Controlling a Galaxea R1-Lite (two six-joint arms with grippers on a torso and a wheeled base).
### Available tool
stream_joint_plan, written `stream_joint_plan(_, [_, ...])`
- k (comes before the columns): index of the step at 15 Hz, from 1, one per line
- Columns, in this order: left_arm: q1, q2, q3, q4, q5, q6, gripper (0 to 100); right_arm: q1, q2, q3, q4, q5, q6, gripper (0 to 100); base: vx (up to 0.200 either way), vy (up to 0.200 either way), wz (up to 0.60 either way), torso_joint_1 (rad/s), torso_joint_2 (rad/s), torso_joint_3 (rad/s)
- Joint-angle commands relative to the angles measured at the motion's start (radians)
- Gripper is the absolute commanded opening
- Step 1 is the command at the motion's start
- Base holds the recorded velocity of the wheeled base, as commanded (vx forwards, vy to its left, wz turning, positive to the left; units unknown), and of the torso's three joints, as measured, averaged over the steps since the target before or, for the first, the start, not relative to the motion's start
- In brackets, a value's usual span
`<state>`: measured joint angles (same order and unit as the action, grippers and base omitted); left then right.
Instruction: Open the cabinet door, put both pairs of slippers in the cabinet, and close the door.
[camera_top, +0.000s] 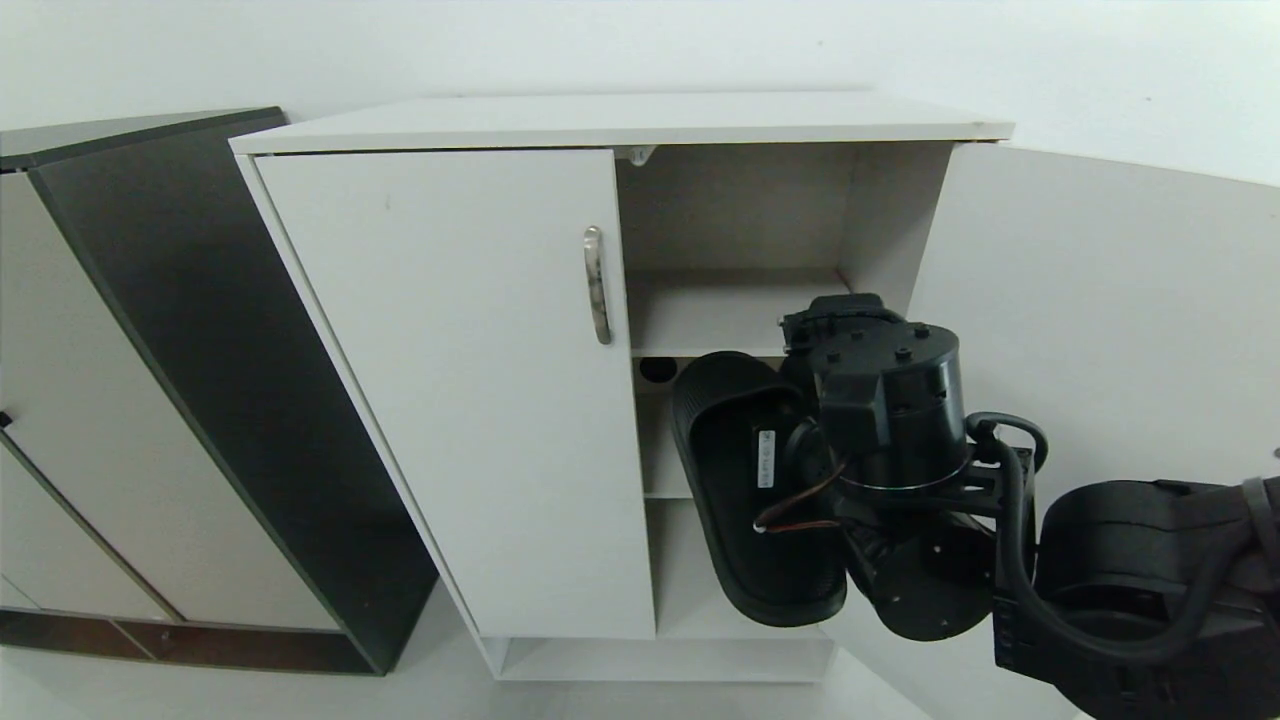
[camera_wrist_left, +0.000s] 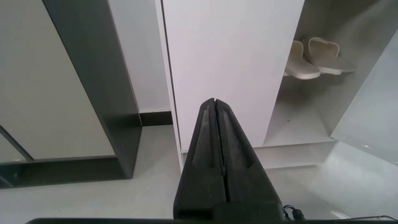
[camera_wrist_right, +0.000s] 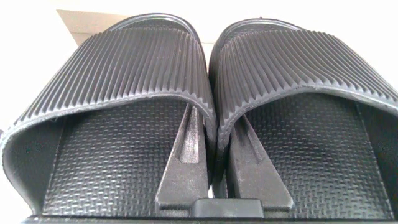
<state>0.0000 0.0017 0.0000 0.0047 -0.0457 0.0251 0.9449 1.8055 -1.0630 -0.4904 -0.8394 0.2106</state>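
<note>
The white cabinet has its left door closed and its right door swung wide open. A pair of black slippers hangs in front of the open side, at the level of the middle shelves, toes pointing up. My right gripper is shut on the pair, one finger inside each slipper, pinching their touching inner walls. A pair of beige slippers lies on a lower shelf inside the cabinet. My left gripper is shut with nothing in it, low in front of the closed door.
A dark-sided cabinet stands close against the white cabinet's left. The closed door carries a metal handle at its inner edge. The upper shelf is bare. Pale floor lies in front.
</note>
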Motion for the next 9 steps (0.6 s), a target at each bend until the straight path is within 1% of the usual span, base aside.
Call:
stream_joint_plan(1, [0.0, 0.0, 0.0, 0.0, 0.0, -0.001, 0, -0.001, -0.008, 0.003, 0.0, -0.001, -0.004, 0, 0.0, 0.0, 0.0, 0.0, 0.0, 0.0])
stream_joint_plan(3, [0.0, 0.0, 0.0, 0.0, 0.0, 0.001, 0, -0.001, -0.006, 0.005, -0.002, -0.001, -0.004, 0, 0.0, 0.0, 0.0, 0.0, 0.0, 0.0])
stream_joint_plan(9, [0.0, 0.0, 0.0, 0.0, 0.0, 0.001, 0, -0.001, -0.003, 0.008, -0.005, -0.001, -0.004, 0, 0.2, 0.0, 0.0, -0.001, 0.0, 0.005])
